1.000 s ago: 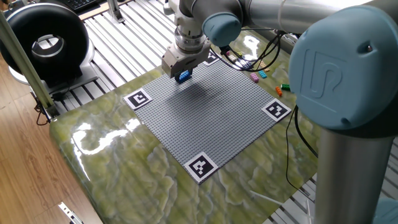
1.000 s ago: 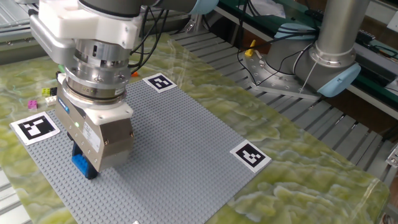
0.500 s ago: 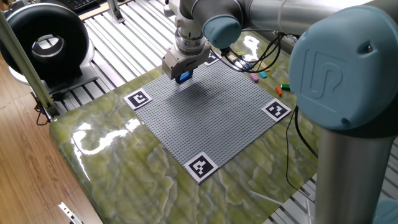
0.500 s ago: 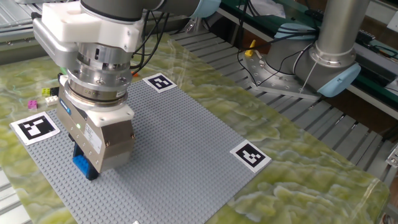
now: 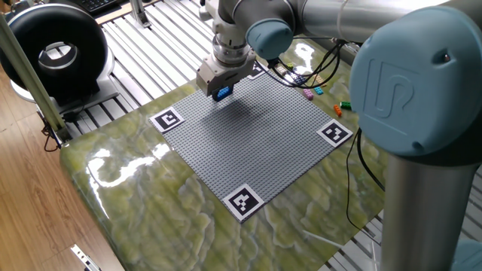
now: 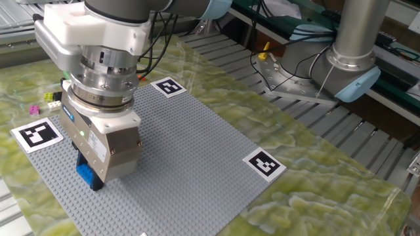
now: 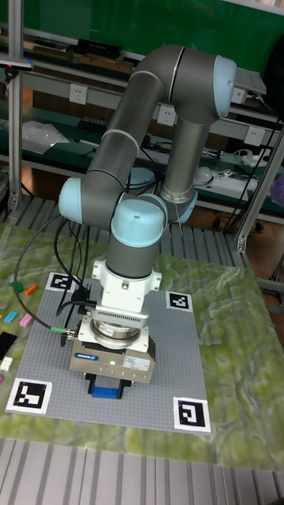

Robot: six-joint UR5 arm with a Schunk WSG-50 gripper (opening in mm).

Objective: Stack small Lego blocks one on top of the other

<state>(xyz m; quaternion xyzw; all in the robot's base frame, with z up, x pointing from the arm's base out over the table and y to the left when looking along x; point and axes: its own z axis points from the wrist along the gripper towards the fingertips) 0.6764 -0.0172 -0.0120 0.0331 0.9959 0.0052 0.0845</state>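
— What's hidden?
— Most of the blue block [image 6: 85, 174]; the gripper [image 6: 92, 176] is clamped on it, low over the studded grey baseplate [image 6: 184, 151].
— Other blocks?
— Loose blocks [image 5: 312, 92] are tiny blurs on glossy green marble.

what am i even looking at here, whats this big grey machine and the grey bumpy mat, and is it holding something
The machine is a robot arm with a two-finger gripper at its tip. All three pictures show the same moment: two cameras look down at the table from different sides, and a taller picture faces the arm head-on. The bumpy mat is a grey studded baseplate lying on a green marbled table, with black-and-white marker tags at its corners. The gripper is low over the baseplate and closed on a blue Lego block; whether the block touches the studs is hard to tell. More small Lego blocks lie loose on the table beside the plate.
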